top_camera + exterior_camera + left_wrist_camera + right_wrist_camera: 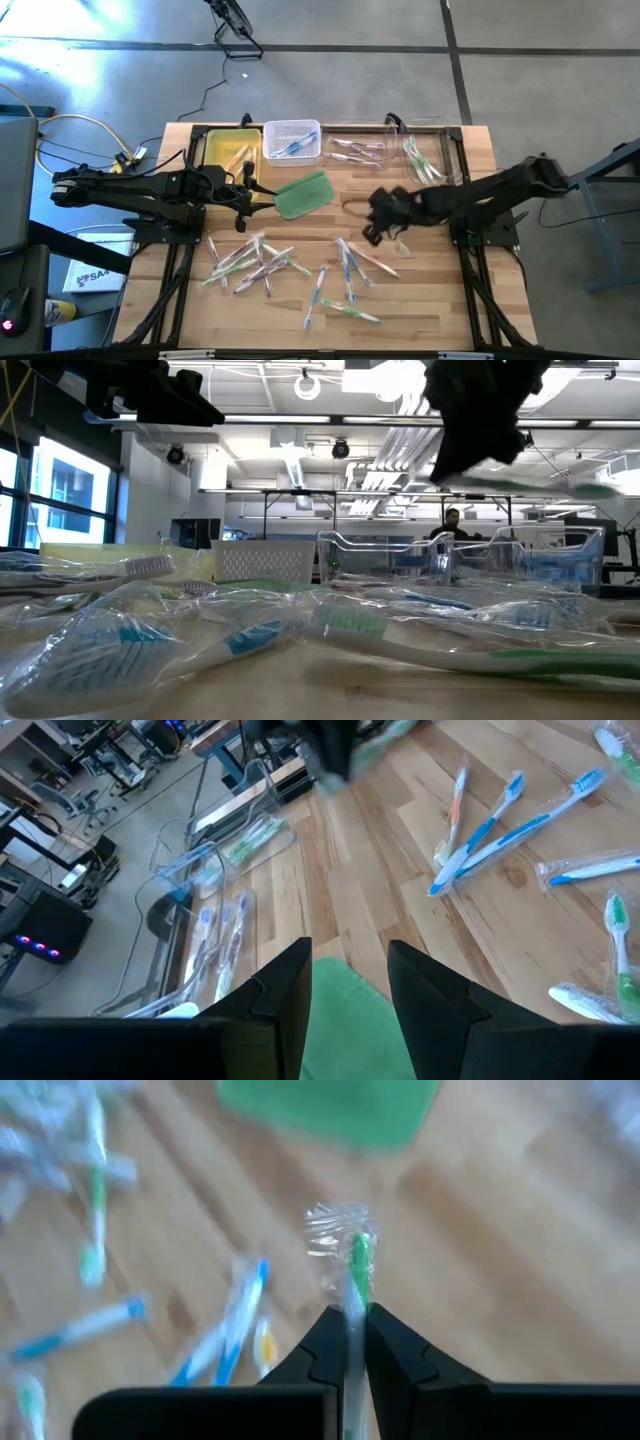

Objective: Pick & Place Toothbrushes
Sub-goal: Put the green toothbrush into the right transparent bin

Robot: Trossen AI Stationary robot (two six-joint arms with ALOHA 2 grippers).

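The job looked partly done, in my judgement. Along the far edge of the wooden bench [430, 300], from left to right, stood a yellow tray [228, 150] with something pale in it that I could not make out, a white perforated basket [292, 141] with at least one blue-handled brush, and two clear plastic trays [400, 150] holding several brushes. About as many toothbrushes [290, 270] lay loose on the near half of the bench in two scattered heaps, so about half of the sorting remained.

The left tool [250, 195] hung at the left side, its jaws partly apart and empty, directly over the near end of the flat green pad [303, 194].

To the right, the right tool [378, 228] was pinched shut on a green-handled toothbrush [358, 1275] in a crinkled clear wrapper, held clear of the bench above the right-hand heap. It needed carrying to a tray, probably one of the clear ones.

The brushes were slim plastic sticks with blue, green or orange-pink on white; many sat in shiny, slippery film. The bench top was pale planked wood, and the pad looked soft and matt.
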